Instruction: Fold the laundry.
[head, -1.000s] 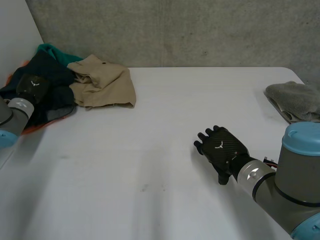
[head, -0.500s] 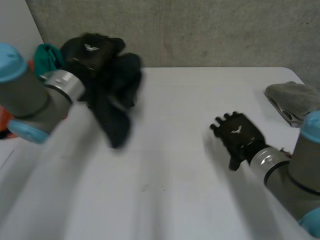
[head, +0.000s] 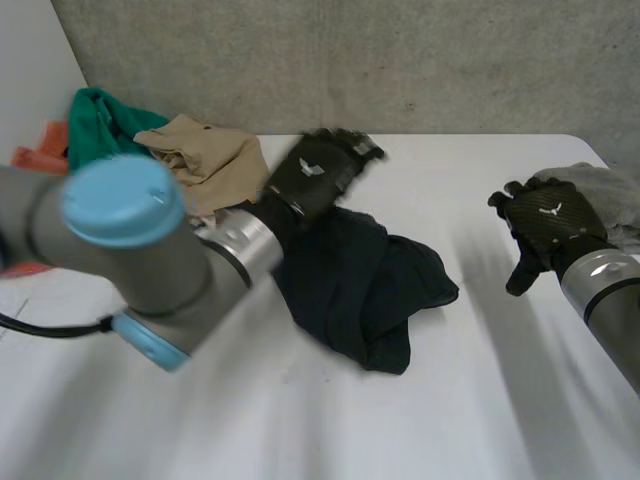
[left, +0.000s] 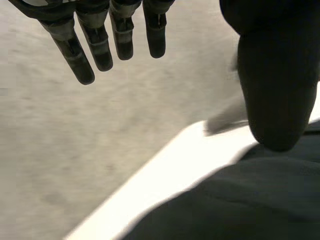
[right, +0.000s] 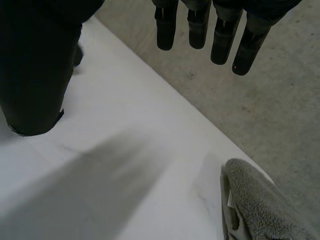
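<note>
A dark navy garment (head: 365, 285) lies crumpled on the middle of the white table (head: 480, 400). My left hand (head: 318, 172) hovers above its back edge, open, with nothing in it. In the left wrist view its straight fingers (left: 100, 45) stand apart from the thumb, and the dark cloth (left: 230, 210) lies under the palm. My right hand (head: 548, 222) is open at the table's right side, apart from the garment. Its fingers (right: 200, 25) hang straight over the bare table.
A pile of laundry sits at the back left corner: a tan piece (head: 205, 155), a teal piece (head: 95, 120) and an orange one (head: 35, 158). A grey towel (head: 600, 190) lies at the right edge, just past my right hand; it is the grey towel (right: 257, 207) beyond the fingertips.
My left arm swung from the pile to the table's middle with the dark garment, then let it go. My right hand drew back toward the grey towel.
</note>
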